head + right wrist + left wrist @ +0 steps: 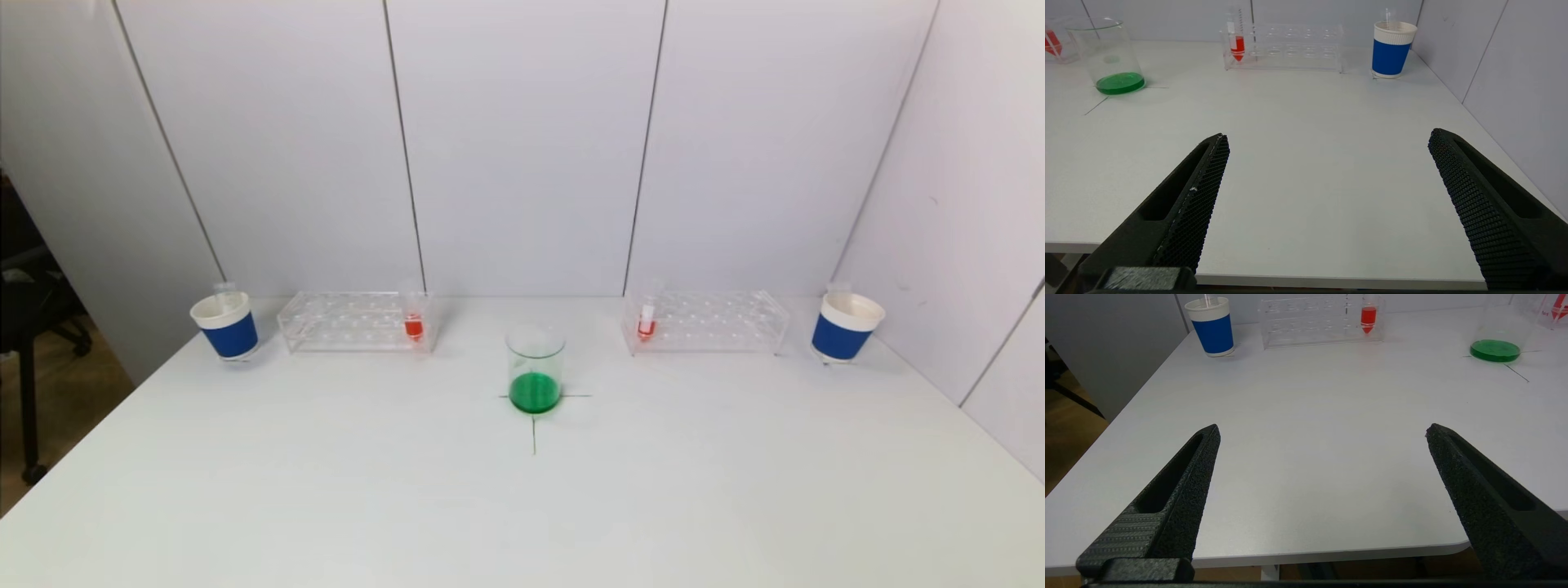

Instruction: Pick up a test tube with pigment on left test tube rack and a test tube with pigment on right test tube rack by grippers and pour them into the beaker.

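A clear left test tube rack [355,321] at the back left holds a test tube with red pigment [414,324] at its inner end. The clear right test tube rack [706,321] holds another tube with red pigment [647,323] at its inner end. Between them, nearer me, stands a glass beaker [535,369] with green liquid in it. My left gripper [1323,430] hangs open over the table's near edge, far from its tube [1368,318]. My right gripper [1329,136] is open over the near edge too, well short of its tube [1237,46]. Neither arm shows in the head view.
A blue and white paper cup [225,325] stands outside the left rack, another [846,327] outside the right rack. White wall panels close the back and right side. The white table [522,506] drops off at its left edge. A thin cross is drawn under the beaker.
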Motion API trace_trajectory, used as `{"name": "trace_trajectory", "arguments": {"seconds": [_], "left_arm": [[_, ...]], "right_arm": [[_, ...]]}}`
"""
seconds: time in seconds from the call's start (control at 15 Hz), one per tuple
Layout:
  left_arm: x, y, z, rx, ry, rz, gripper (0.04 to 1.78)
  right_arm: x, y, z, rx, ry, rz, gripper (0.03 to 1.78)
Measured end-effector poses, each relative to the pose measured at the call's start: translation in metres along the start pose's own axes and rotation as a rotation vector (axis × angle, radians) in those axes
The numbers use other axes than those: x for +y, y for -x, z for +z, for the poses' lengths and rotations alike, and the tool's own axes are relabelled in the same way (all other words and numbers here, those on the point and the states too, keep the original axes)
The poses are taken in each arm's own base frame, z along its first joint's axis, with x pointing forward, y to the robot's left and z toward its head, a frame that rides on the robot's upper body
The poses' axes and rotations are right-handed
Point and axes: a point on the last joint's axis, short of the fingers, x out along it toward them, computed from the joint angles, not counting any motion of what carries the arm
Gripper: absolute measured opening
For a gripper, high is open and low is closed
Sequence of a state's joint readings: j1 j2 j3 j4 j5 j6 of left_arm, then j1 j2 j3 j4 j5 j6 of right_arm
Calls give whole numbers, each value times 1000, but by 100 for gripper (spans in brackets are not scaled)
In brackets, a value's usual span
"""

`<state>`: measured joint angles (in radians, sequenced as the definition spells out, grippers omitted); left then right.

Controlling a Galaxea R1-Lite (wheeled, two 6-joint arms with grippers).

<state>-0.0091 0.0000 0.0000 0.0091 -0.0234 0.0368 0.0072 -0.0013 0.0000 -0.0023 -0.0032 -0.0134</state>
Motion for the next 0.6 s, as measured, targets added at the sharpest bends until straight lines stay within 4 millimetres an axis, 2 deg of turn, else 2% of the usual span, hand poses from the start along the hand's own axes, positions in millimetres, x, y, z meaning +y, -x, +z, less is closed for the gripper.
{"name": "trace_trajectory", "arguments": {"seconds": [0.6], "left_arm": [[0,0,0,0,0,1,176]], "right_arm": [[0,0,0,0,0,0,177]]}}
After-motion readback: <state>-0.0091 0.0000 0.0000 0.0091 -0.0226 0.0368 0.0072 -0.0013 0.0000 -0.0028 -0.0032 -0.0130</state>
